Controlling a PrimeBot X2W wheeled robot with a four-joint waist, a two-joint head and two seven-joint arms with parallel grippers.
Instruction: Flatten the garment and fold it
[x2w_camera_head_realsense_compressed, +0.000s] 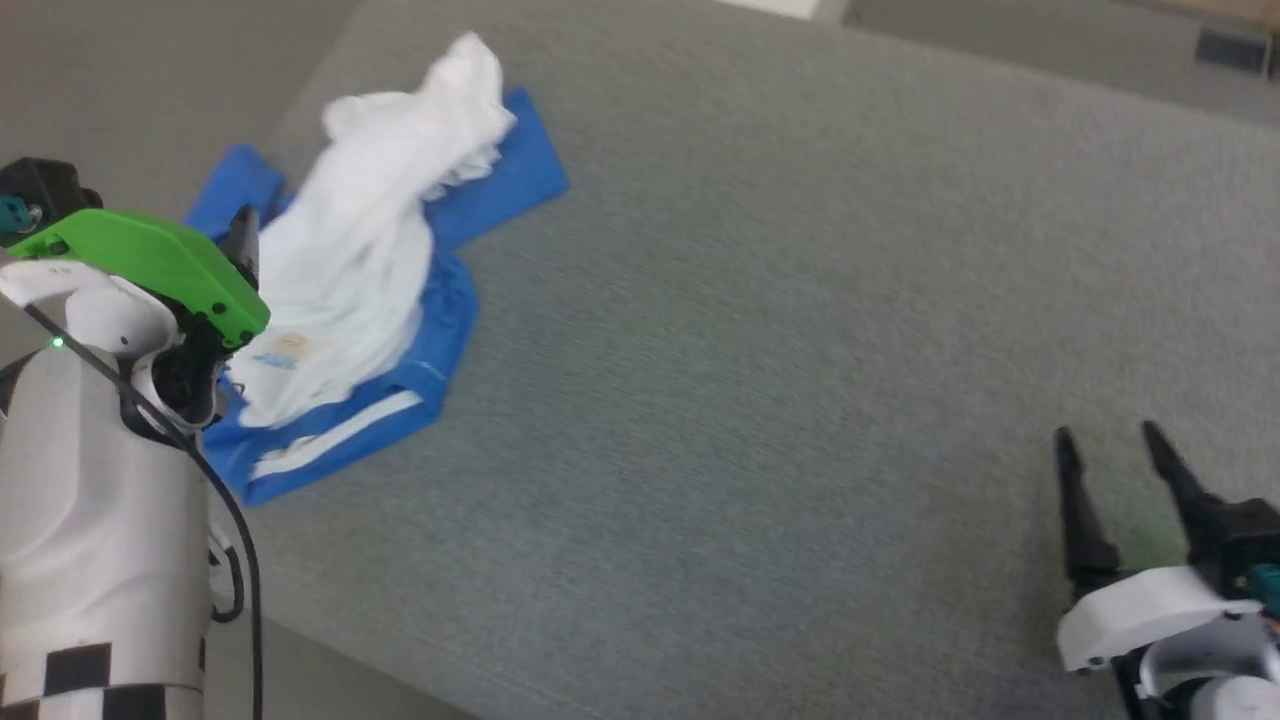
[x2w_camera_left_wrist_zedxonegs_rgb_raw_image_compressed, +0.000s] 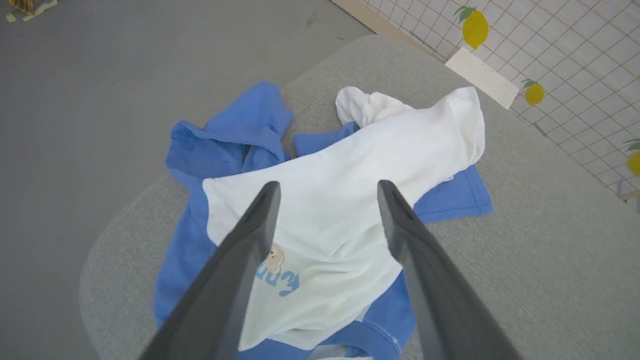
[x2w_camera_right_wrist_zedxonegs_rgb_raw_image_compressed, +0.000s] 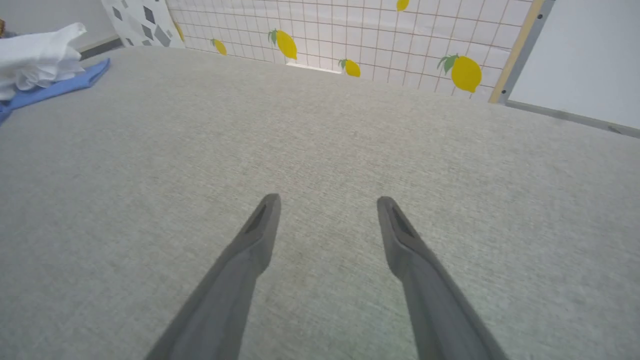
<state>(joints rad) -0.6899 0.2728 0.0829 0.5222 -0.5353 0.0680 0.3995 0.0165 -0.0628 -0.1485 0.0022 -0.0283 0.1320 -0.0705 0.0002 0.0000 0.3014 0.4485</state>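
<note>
Head view. DESK: Where does the garment lie?

FIELD: At ten o'clock in the frame, near a corner of the grey cushioned surface. It is crumpled. The white body is heaped over the blue sleeves, and the striped trim shows at its six o'clock edge.

DESK: And the claws?

FIELD: The left gripper hangs over the shirt with its two fingers spread wide and nothing between them. In the left wrist view they frame the white body, with the small print at seven o'clock beside one finger. Whether the tips touch the cloth, I cannot tell. The right gripper sits at four o'clock in the head view, equally wide and empty, over bare fabric and well apart from the shirt.

DESK: Which step is this?

FIELD: By my reading, the very start of flattening. Nothing is spread and no fold is made, and the left arm looks poised for a first grasp.

DESK: What does the next move call for?

FIELD: Probably a pinch on one layer only, at a hem or shoulder, not on the heaped middle. The right arm would have to travel toward ten o'clock to take a second corner, so the two can draw the shirt open. One sleeve lies close to the edge above the floor, so a pull that way could drag the shirt off.
</note>
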